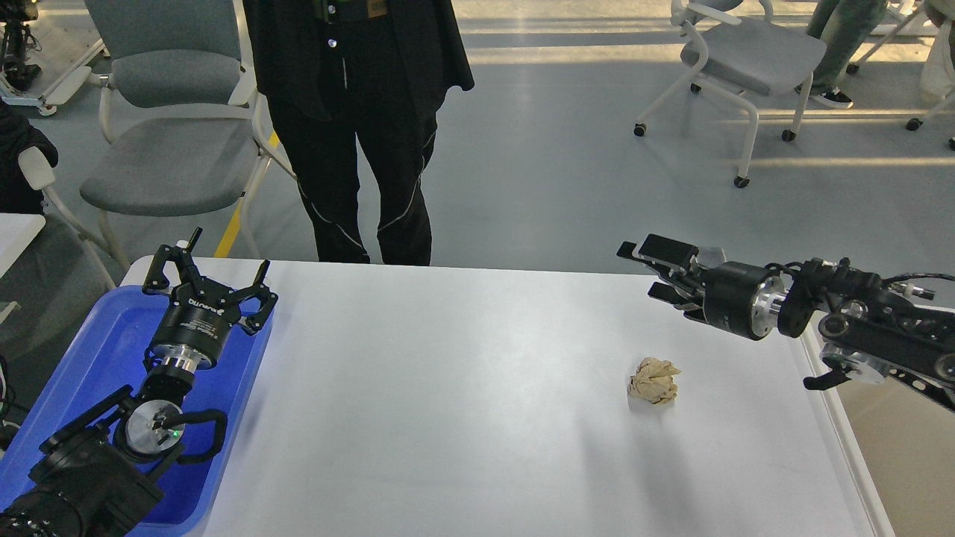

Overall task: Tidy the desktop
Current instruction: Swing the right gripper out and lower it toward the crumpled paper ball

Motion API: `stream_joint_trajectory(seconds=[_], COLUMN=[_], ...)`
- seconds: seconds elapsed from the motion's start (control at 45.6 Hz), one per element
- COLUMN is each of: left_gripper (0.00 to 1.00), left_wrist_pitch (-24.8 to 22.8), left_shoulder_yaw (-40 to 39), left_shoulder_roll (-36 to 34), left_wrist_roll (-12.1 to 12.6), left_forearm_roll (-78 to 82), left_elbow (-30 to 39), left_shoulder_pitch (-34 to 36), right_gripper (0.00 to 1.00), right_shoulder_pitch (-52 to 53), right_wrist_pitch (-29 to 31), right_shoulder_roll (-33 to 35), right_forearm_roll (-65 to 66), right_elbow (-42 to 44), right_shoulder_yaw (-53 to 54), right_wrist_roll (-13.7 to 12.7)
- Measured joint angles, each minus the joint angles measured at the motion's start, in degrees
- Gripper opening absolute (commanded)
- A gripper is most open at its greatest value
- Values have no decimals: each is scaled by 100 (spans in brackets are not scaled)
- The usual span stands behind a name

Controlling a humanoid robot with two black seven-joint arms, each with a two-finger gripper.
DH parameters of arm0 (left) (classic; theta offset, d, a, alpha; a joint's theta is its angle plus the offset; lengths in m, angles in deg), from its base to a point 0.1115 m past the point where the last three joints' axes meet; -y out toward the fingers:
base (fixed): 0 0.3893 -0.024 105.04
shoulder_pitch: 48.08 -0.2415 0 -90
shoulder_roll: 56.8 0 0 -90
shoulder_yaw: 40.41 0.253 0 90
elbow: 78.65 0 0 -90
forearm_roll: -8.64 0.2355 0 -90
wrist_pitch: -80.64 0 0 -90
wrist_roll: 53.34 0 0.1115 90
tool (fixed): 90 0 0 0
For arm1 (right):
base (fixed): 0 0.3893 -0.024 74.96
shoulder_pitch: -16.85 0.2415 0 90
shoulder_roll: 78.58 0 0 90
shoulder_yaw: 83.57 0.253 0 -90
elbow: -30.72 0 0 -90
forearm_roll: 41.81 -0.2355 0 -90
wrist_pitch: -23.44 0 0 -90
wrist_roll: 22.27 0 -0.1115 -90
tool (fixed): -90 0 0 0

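Note:
The white desktop (462, 418) fills the lower middle of the head view. A crumpled beige paper ball (654, 380) lies on it right of centre. My right gripper (640, 270) is open and empty. It points left, held above the desktop, up and slightly left of the ball and apart from it. My left gripper (211, 276) is open and empty, fingers spread, above the far right corner of the blue tray (82, 373) at the desktop's left end.
A person in black (358, 149) stands at the table's far edge. Grey chairs (160, 142) stand behind on the left, and another (746, 52) at the far right. An off-white bin (906, 470) sits past the desktop's right edge, partly hidden by my right arm.

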Motion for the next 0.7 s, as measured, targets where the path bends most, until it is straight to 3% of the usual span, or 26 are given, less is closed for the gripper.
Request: stream_joint_trajectory(seconds=[0.373, 0.702], left_gripper=[100, 100], left_wrist_pitch=[-1, -1], left_shoulder_yaw=[0, 1], left_shoulder_roll=[0, 0], left_wrist_roll=[0, 0], left_forearm_roll=[1, 1], left_elbow=[0, 0], left_shoulder_pitch=[0, 4], right_gripper=[99, 99], right_shoulder_pitch=[652, 745], right_wrist_pitch=[-425, -1262], right_shoulder_roll=[-369, -1346], right_forearm_roll=[1920, 2665], right_elbow=[62, 1211], right_shoulder_yaw=[-1691, -2943], right_wrist_roll=[-87, -116])
